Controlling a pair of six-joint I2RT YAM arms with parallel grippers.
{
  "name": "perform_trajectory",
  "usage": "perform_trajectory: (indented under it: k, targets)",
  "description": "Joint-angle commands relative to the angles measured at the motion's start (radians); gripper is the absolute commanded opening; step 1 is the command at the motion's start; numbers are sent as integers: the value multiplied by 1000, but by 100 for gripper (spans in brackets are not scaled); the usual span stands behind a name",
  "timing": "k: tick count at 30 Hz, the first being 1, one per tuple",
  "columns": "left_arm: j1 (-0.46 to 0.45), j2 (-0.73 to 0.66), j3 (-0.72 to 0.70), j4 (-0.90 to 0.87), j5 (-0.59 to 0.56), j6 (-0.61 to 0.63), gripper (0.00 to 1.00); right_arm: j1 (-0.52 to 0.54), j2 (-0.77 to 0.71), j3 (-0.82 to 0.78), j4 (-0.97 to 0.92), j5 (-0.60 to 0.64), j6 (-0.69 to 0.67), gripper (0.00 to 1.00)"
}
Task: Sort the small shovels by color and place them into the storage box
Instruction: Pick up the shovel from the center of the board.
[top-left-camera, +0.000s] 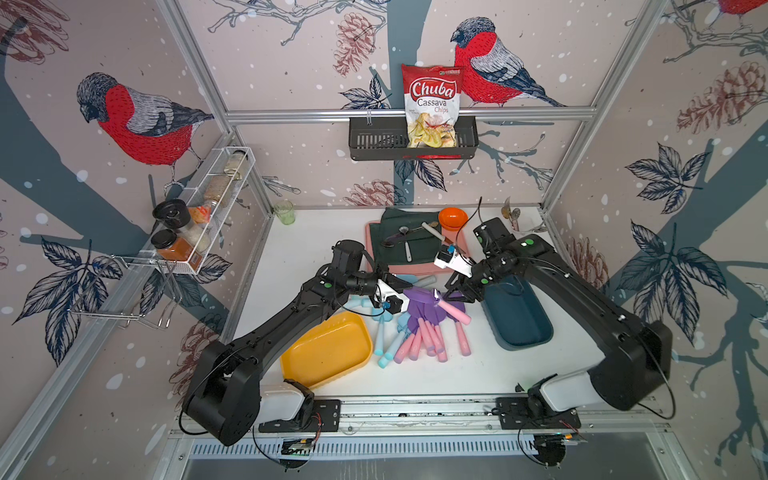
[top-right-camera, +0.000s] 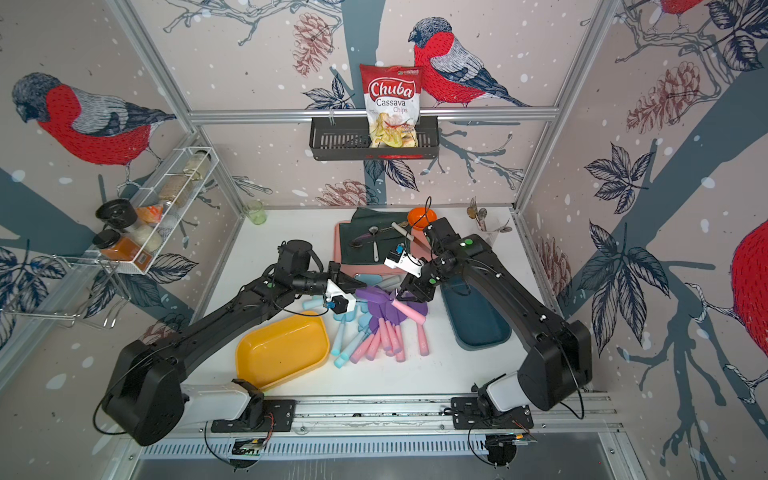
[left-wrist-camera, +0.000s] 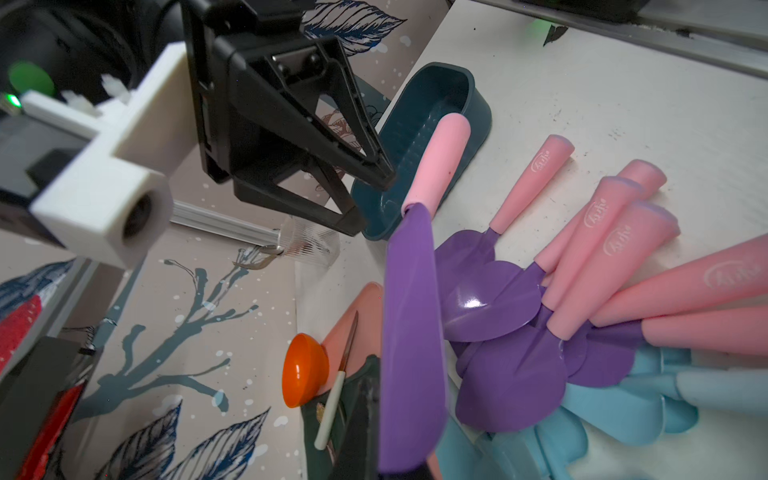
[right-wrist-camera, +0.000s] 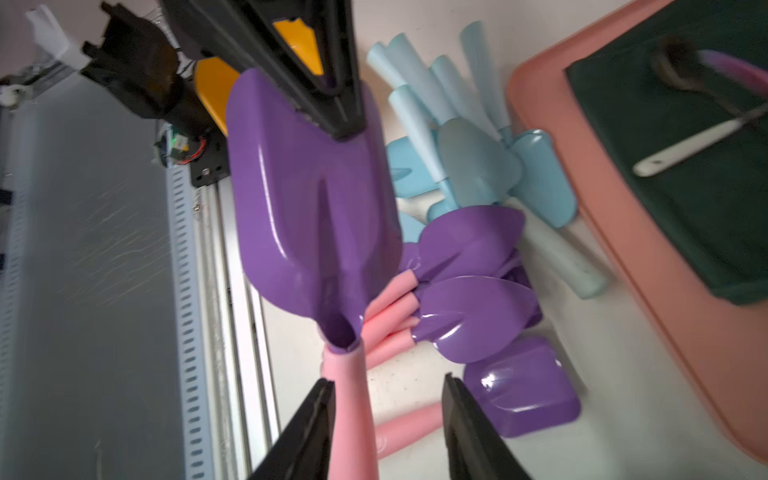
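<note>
One small shovel with a purple blade (top-left-camera: 419, 296) and a pink handle (right-wrist-camera: 349, 399) hangs over the pile, held by my left gripper only. My left gripper (left-wrist-camera: 399, 465) is shut on the blade's tip, and its fingers (right-wrist-camera: 332, 112) show pinching it in the right wrist view. My right gripper (right-wrist-camera: 388, 380) stands open, its fingertips just short of the pink handle. Below lie several purple-and-pink shovels (top-left-camera: 428, 332) and several light blue shovels (top-left-camera: 386, 345). A yellow storage box (top-left-camera: 328, 353) sits to their left and a dark teal storage box (top-left-camera: 519, 316) to their right. Both look empty.
Behind the pile is a pink tray (top-left-camera: 369, 239) with a dark green cloth, spoons and a white-handled knife (top-left-camera: 434, 232). An orange bowl (top-left-camera: 453, 218) stands at its far corner. A green cup (top-left-camera: 284, 212) is at the back left, and a spice rack hangs on the left wall.
</note>
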Motion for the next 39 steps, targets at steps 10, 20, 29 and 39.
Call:
perform_trajectory:
  k: [10,20,29,39]
  targets:
    - [0,116,240,-347,-201,-760,0,111,-204,-154,411,489,95,53]
    - [7,333,548,-717,-129,-1117,0,192,-268,-236,529,673,-121,53]
    - [39,511,729,-948,77,-1184,0,259,-225,-256,569,815,-264,53]
    - [82,510,693,-895,179,-1291,0,274,-181,-213,408,757,-289,52]
